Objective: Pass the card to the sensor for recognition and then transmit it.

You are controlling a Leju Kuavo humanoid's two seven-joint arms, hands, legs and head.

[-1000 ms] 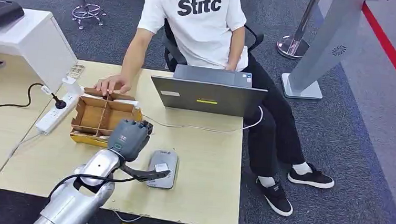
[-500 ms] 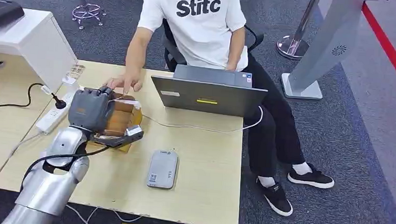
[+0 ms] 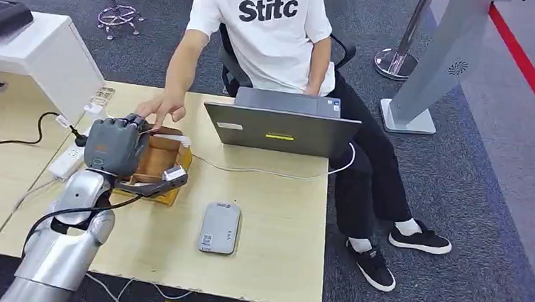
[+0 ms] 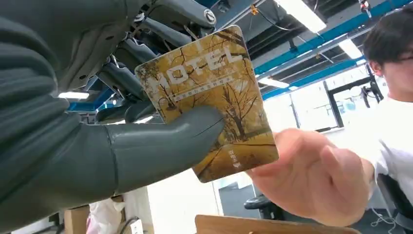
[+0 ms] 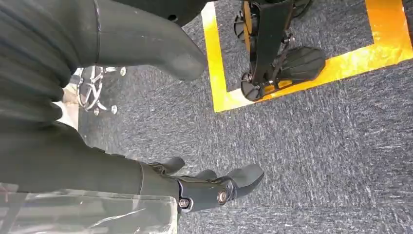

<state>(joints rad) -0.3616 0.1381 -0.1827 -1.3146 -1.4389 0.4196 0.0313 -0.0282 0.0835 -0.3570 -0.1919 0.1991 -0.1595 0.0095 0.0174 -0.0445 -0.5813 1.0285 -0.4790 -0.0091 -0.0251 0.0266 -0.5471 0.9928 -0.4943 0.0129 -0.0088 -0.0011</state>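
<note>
Card (image 4: 209, 102), a yellow hotel key card with autumn trees, sits pinched between the left hand's (image 3: 112, 147) thumb and dark fingers (image 4: 146, 48), raised above the cardboard box (image 3: 160, 163). A person's hand (image 4: 311, 178) touches the card's far edge, just beyond the robot's fingers. The grey sensor (image 3: 219, 227) lies on the table (image 3: 281, 223), apart from the hand. The right hand (image 5: 146, 126) hangs spread over carpet, holding nothing.

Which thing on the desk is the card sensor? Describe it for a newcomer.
On the wooden table, look in front of the open grey laptop, toward the near edge. The card reader is the flat grey rounded slab lying alone, right of the brown cardboard divider box.
</note>
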